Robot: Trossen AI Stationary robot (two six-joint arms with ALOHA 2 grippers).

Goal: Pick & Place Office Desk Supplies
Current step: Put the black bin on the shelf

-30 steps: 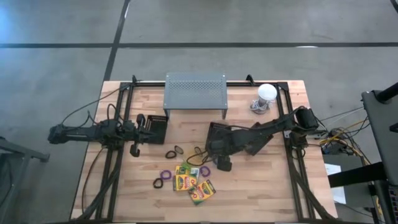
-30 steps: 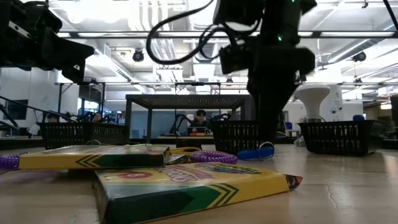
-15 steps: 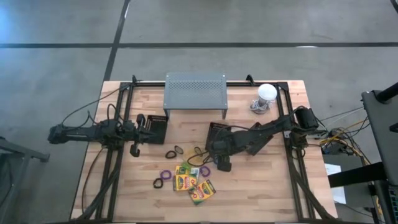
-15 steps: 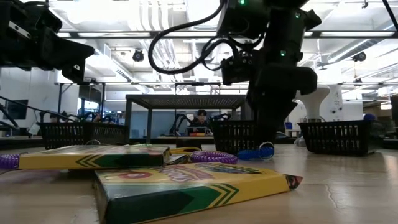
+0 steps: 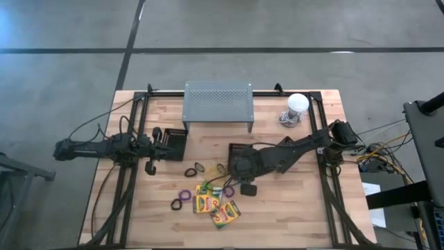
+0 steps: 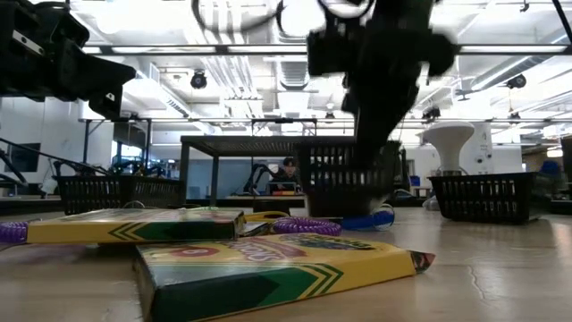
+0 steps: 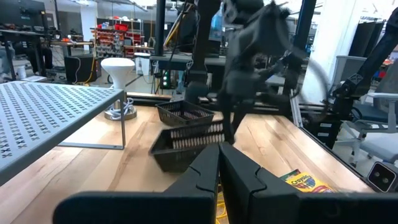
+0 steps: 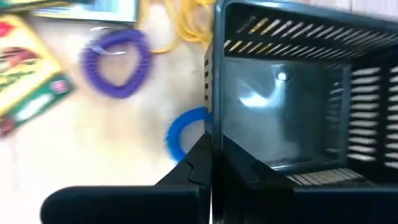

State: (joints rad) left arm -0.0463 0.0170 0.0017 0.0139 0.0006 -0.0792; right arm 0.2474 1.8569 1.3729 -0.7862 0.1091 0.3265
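One mesh bin (image 8: pixel 283 93) pinched at rim by right pincer (image 8: pixel 211 163), half-hiding blue loop (image 8: pixel 183 134) (left pincer (image 7: pixel 219 163) pressed together).

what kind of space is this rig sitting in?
Looks like a robotics lab or workshop, probably shared. A wooden table sits on a bare concrete floor, exposed ducts and strip lights run overhead, and more framed workbenches with equipment stand behind.

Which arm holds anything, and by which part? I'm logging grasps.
The right gripper grips a mesh bin by its rim wall; the left gripper holds nothing.
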